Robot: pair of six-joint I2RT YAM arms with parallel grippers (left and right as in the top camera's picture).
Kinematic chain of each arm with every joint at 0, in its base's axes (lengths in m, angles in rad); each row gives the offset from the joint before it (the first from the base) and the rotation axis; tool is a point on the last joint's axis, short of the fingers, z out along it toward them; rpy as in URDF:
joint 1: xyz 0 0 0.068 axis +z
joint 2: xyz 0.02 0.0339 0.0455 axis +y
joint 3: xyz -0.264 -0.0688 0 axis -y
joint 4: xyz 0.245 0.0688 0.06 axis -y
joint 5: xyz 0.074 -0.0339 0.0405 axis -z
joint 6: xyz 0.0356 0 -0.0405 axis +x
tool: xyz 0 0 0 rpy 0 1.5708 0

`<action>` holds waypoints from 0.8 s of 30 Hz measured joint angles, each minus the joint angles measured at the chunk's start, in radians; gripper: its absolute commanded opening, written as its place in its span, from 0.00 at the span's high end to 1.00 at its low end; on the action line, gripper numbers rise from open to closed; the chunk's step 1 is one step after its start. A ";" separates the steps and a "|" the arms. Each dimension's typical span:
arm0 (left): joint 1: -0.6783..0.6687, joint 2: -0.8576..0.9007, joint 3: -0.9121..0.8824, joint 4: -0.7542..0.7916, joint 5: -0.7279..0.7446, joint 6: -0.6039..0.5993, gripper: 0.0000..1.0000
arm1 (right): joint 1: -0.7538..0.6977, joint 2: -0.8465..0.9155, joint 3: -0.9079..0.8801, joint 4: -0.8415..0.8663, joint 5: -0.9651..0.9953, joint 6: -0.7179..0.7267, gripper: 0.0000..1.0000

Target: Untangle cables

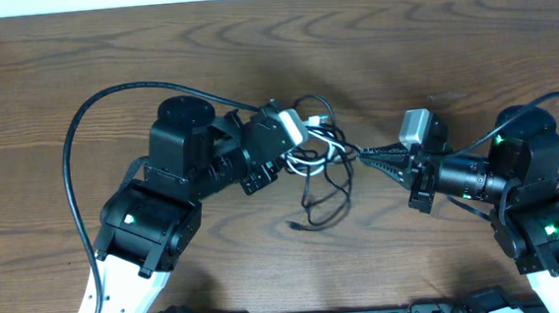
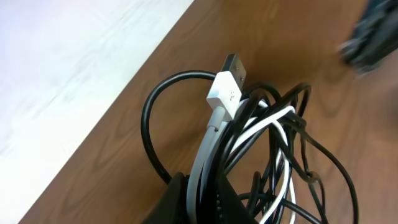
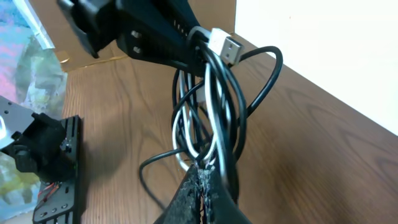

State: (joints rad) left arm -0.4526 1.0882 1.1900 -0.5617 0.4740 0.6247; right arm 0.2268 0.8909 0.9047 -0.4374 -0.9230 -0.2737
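the cables (image 1: 321,163) form one knotted bundle near the middle of the wooden tabletop (image 1: 252,40), strung between the two arms. the left jaws are clenched on the bundle's left end. in the left wrist view the cables (image 2: 249,143) run down between the dark fingers (image 2: 177,199) at the bottom edge, with the white cable (image 2: 208,143) packed in among the black ones. its white usb plug (image 2: 227,87) sticks out just beyond the jaws, metal tip pointing away from them. one black cord swings out in a wide loop to the left of the plug and returns into the grip.

the right jaws are clenched as well, pinching strands at the opposite end of the bundle. in the right wrist view the cables (image 3: 214,106) stretch from the left jaws at the top of the picture down to the closed fingertips (image 3: 186,199) at the bottom, where black and white strands meet. exactly which strands are caught there cannot be told. the white usb plug (image 3: 225,45) lies right beside the left jaws.

from overhead, a few black strands run fairly straight from the knot to the right jaws, while the other loops hang slack. one loose black end (image 1: 302,224) trails toward the near edge and hangs above the tabletop, apart from both jaws.
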 measured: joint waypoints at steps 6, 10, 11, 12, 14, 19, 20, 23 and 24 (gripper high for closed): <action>0.000 0.000 0.000 -0.008 -0.072 0.000 0.93 | 0.000 0.000 0.000 0.000 0.000 0.000 0.93; 0.000 0.000 0.000 -0.007 -0.071 -0.016 0.92 | 0.000 0.000 0.000 0.000 0.001 0.001 0.56; 0.000 0.000 0.000 -0.006 -0.058 -0.020 0.92 | 0.000 0.000 0.000 -0.001 0.002 0.002 0.51; 0.000 0.000 0.000 -0.005 -0.045 -0.023 0.92 | 0.000 0.000 0.000 0.000 0.003 0.001 0.49; 0.000 0.000 0.000 0.002 0.003 -0.025 0.92 | 0.000 0.002 0.000 -0.001 0.007 -0.002 0.51; 0.000 0.000 0.000 0.019 0.137 -0.026 0.92 | 0.000 0.019 0.000 -0.011 0.021 -0.002 0.66; 0.000 0.000 0.000 0.020 0.158 -0.026 0.92 | 0.000 0.025 0.000 -0.012 0.023 -0.003 0.73; 0.000 0.000 0.000 0.022 0.201 -0.026 0.92 | 0.000 0.037 0.000 -0.016 0.023 -0.002 0.94; 0.000 0.000 0.000 0.023 0.209 -0.026 0.92 | 0.000 0.041 0.000 -0.015 0.023 -0.003 0.99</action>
State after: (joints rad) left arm -0.4522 1.0882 1.1900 -0.5388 0.6830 0.5983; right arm 0.2268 0.9318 0.9047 -0.4522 -0.9001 -0.2764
